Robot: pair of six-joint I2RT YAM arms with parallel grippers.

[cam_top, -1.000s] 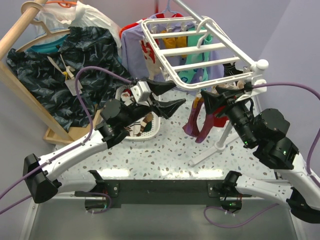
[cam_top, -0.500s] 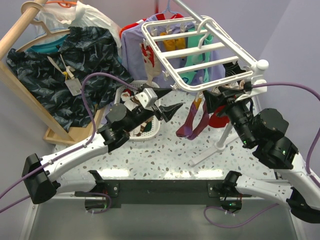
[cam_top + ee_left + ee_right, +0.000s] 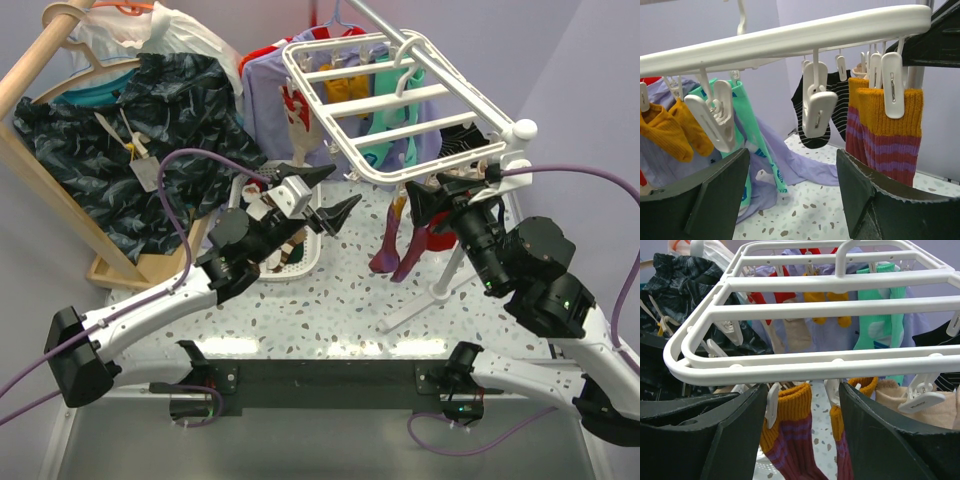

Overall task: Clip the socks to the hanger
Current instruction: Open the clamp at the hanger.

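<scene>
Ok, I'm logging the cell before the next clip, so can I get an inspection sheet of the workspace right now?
Surface: speckled table, a white basket on it.
Job's things: two maroon socks with orange cuffs hang from clips at the hanger's near rail; a spare clip beside them is empty.
Clutter: yellow socks, mint socks and a black striped sock also hang there.
Grippers: left gripper open, empty, below the hanger; right gripper open, empty, at the near rail.
Cables: purple cables loop off both arms; no snag seen.
Surroundings: dark shirts on a wooden rail at left.
</scene>
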